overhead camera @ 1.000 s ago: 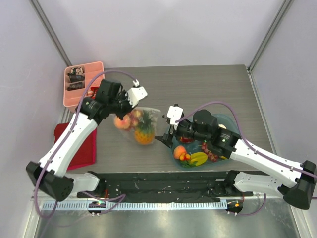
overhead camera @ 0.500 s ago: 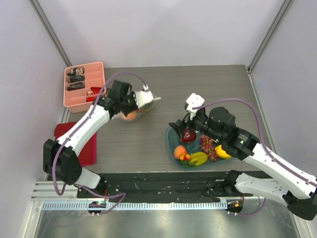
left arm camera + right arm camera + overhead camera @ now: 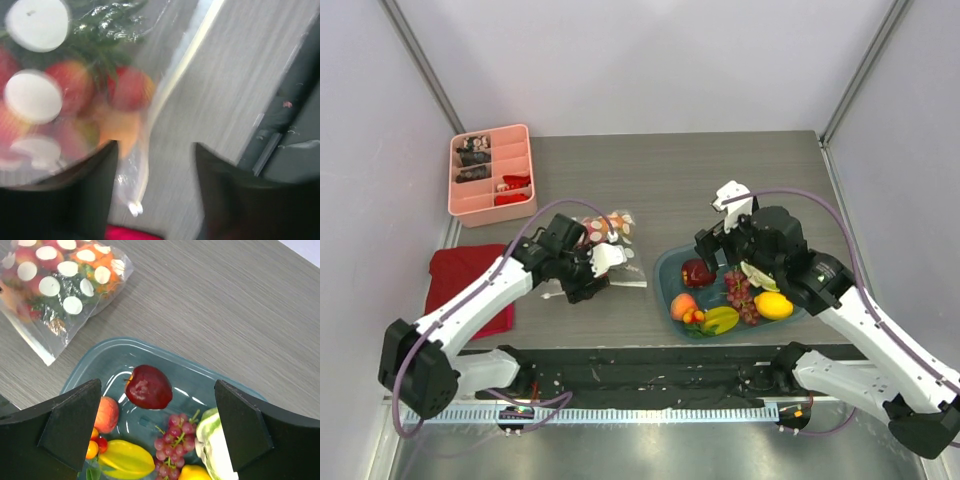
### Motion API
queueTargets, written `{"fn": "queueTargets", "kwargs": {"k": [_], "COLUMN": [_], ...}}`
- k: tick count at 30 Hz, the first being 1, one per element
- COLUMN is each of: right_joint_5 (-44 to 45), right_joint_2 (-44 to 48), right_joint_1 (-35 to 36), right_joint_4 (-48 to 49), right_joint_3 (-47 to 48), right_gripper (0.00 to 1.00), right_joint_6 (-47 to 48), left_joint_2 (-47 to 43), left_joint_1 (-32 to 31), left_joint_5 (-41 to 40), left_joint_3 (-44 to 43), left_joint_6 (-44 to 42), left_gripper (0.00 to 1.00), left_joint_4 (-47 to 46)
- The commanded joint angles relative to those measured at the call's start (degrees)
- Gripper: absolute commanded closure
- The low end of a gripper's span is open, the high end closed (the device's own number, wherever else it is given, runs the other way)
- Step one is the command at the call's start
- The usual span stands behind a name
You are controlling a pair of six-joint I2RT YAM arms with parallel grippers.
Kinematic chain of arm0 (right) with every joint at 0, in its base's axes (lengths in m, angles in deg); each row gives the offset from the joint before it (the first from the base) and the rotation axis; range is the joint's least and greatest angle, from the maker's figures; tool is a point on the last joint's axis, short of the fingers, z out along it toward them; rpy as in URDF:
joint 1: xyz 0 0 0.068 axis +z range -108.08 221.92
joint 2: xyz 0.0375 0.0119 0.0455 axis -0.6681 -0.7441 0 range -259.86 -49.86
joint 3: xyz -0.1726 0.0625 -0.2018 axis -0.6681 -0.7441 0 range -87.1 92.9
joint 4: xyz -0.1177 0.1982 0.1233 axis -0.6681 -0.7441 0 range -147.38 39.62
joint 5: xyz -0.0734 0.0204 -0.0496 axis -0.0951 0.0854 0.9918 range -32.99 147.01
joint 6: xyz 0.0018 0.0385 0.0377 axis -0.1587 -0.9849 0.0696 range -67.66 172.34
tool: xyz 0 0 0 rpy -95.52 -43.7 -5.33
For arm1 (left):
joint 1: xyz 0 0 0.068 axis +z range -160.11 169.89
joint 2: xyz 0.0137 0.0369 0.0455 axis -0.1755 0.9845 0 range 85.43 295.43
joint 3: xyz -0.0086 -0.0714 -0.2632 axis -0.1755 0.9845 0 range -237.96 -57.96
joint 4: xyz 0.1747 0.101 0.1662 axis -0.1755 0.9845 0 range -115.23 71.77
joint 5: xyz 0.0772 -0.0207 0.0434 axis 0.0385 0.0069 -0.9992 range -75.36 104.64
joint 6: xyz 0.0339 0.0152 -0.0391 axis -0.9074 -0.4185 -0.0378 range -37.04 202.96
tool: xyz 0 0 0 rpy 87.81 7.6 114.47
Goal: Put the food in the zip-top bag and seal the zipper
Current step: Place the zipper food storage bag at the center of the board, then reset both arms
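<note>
The left claw [image 3: 594, 272] sits at the near-left edge of the zip-top bag [image 3: 616, 250], which lies flat on the worktop [image 3: 720, 170] with fruit [image 3: 605, 228] inside. Only its wrist view shows the fingers [image 3: 65, 200] apart, the bag's blurred edge between them. Rightward, the right wrist view picks out apple [image 3: 148, 386], peach [image 3: 106, 414] and grapes [image 3: 172, 432] on the teal plate [image 3: 110, 365] under the right claw [image 3: 157, 405], spread wide, empty.
</note>
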Motion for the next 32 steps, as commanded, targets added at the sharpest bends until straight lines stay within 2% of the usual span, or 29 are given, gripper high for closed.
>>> {"fn": "queueTargets", "kwargs": {"k": [1, 4, 7, 9, 13, 14, 16, 19, 25, 32], "right_joint_5": [-0.5, -3.0, -4.8, -5.1, -7.3, -7.9, -9.6, -10.7, -12.1, -12.9], "right_joint_2": [1.6, 1.8, 2.2, 2.9, 4.0, 4.0, 3.9, 4.1, 3.8, 0.8], "right_joint_1": [-3.1, -6.0, -10.5, -12.3, -16.5, -18.0, -19.2, -21.7, -23.7, -23.7], "right_joint_4": [-3.3, -4.6, -4.7, -4.8, -5.6, -6.1, -6.4, -6.3, -5.1, -3.6], "right_joint_3": [5.7, 8.4, 10.1, 10.4, 9.0, 8.8, 8.1, 6.7, 3.0, 4.2], "right_gripper": [0.0, 0.0, 0.01, 0.0, 0.0, 0.0, 0.0, 0.0, 0.0, 0.0], "right_joint_6": [-1.3, -2.0, -3.9, -6.0, -10.6, -11.5, -14.2, -16.6, -19.3, -19.1], "left_joint_2": [-6.2, -9.5, -9.8, -9.1, -2.2, -1.5, -0.7, -1.0, -1.3, 0.2], "left_joint_1": [0.1, 1.0, 3.0, 6.5, 14.5, 18.8, 21.7, 25.5, 26.2, 26.2], "left_joint_5": [7.4, 5.7, 3.9, 4.1, 5.6, 6.3, 5.5, 4.1, 0.8, -0.2], "left_joint_3": [-7.9, -14.5, -24.8, -29.3, -42.2, -43.1, -43.3, -41.0, -33.3, -33.4], "left_joint_6": [4.3, 8.6, 14.3, 19.4, 28.2, 30.4, 37.4, 40.3, 39.0, 39.6], "left_gripper": [0.01, 0.0, 0.0, 0.0, 0.0, 0.0, 0.0, 0.0, 0.0, 0.0], "left_joint_4": [12.2, 15.8, 18.3, 19.5, 24.5, 24.9, 24.0, 22.4, 21.0, 20.9]}}
